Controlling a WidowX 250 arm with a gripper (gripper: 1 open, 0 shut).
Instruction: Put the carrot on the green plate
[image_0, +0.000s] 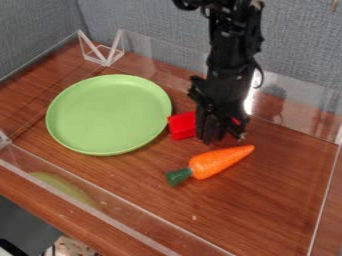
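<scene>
Red block (185, 125) just left of jaws, on wooden table (287, 175). Clear plastic corner piece far upper-left, by wall.
</scene>
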